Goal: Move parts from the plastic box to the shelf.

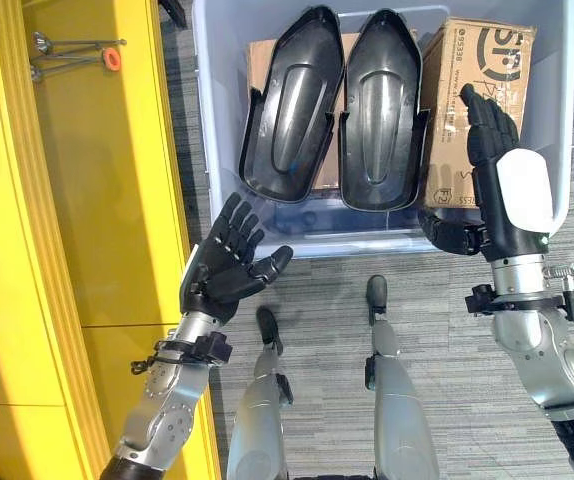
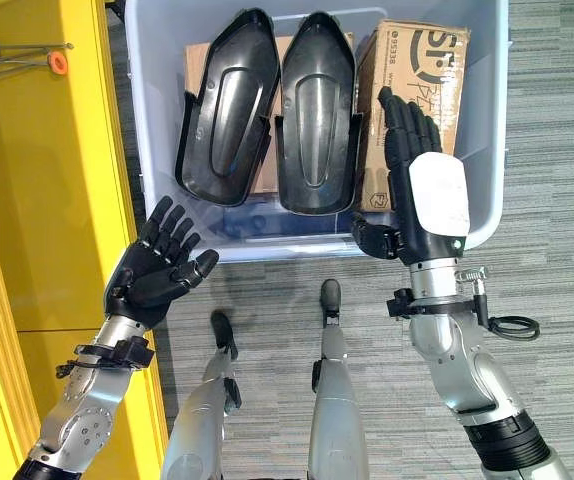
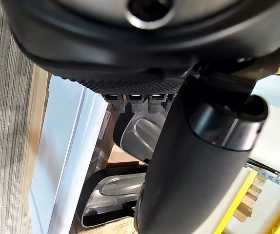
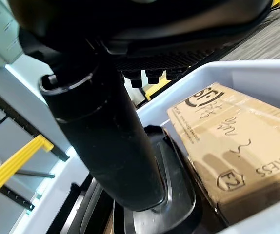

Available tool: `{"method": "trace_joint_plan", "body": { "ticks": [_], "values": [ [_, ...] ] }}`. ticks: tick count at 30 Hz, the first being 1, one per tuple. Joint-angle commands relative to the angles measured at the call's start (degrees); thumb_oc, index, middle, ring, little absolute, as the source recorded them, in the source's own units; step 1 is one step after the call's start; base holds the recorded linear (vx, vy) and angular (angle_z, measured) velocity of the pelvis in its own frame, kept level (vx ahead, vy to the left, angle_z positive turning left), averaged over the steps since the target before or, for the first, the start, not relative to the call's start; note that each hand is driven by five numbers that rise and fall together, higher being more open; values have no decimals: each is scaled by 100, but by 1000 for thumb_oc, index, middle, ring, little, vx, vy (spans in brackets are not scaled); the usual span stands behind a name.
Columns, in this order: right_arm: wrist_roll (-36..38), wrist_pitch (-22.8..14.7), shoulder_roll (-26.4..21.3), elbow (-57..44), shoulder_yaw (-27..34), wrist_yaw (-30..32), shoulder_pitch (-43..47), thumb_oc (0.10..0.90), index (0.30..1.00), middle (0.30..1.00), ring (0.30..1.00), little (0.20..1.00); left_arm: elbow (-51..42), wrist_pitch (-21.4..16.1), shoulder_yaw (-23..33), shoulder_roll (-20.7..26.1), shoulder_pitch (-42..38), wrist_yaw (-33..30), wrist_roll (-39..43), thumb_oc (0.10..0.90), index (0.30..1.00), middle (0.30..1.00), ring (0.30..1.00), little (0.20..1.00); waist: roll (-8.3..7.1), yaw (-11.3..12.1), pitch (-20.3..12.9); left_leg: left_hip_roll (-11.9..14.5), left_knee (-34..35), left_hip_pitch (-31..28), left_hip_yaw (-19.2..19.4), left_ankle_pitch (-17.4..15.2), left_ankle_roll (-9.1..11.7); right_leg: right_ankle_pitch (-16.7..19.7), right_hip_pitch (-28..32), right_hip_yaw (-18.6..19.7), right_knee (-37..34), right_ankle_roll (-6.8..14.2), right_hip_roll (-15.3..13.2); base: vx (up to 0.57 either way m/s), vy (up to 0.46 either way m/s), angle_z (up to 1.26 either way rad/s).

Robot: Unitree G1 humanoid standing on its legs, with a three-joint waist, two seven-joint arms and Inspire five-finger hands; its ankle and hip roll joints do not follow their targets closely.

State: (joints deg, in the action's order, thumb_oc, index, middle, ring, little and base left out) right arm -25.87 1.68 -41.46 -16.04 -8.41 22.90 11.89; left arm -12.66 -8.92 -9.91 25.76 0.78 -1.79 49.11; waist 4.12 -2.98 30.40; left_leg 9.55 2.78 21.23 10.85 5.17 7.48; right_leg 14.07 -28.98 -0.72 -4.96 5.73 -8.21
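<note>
From the left eye view, two black moulded parts [image 1: 332, 110] are being kept side by side in the plastic box [image 1: 559, 150], beside a cardboard carton [image 1: 472, 110]. The left hand [image 1: 225, 262] is being held spread outside the box's near wall.

From the right eye view, the right hand [image 2: 422, 195] is being held with straight fingers over the near right corner; a snag on the carton is judged possible.
</note>
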Motion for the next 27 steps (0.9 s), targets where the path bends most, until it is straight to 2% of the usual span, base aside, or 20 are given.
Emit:
{"method": "trace_joint_plan", "body": {
  "ticks": [1, 16, 19, 27],
  "values": [
    [-281, -245, -226, -496, 133, 181, 420, 900, 1000, 1000, 1000, 1000, -678, -373, 171, 127, 141, 194, -123, 900, 1000, 1000, 1000, 1000, -133, -140, -60, 5, -429, 494, -35, 94, -283, -916, -33, -460, 936, -81, -244, 0, 0, 0],
    [-613, -250, -440, -405, -148, -243, 638, 900, 1000, 1000, 1000, 1000, -644, -321, 210, 187, 100, 335, -145, 900, 1000, 1000, 1000, 1000, -139, -58, -60, -1, -430, 620, -77, 130, -286, -921, -107, -510, 935, -98, -230, -4, -11, 1],
    [-851, -339, -576, -371, -318, -403, 942, 900, 1000, 1000, 1000, 1000, -660, -250, 217, 212, 62, 384, -137, 900, 1000, 1000, 1000, 1000, -117, 10, -60, -2, -435, 681, -116, 151, -279, -927, -128, -554, 928, -105, -229, -25, -42, 2],
    [-883, -267, -597, -285, -378, -187, 1108, 900, 1000, 1000, 1000, 1000, -633, -217, 224, 200, 28, 392, -112, 900, 1000, 1000, 1000, 1000, -97, 40, -60, -12, -403, 673, -136, 175, -275, -927, -108, -576, 911, -120, -220, -1, -4, 0]
  ]
}}
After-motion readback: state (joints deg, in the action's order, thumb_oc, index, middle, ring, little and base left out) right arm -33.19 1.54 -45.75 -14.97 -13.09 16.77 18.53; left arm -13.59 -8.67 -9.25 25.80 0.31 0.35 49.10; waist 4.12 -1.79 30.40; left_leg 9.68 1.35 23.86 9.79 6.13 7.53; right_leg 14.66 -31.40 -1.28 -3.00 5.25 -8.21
